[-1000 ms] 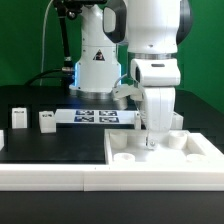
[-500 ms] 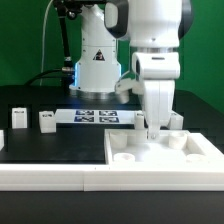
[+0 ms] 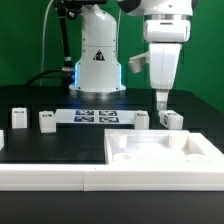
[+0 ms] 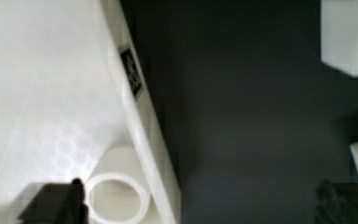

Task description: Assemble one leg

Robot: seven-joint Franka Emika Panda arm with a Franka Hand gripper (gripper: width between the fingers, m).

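Nothing is held: your gripper (image 3: 160, 103) has lifted off the white panel (image 3: 150, 160), fingers spread wide. A leg (image 3: 171, 120) lies just below it, unmounted. You're likely lining up a pick.

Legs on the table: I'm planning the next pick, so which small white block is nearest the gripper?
The leg farthest toward the exterior view's right, just beside the gripper; the other legs sit further toward that view's left.
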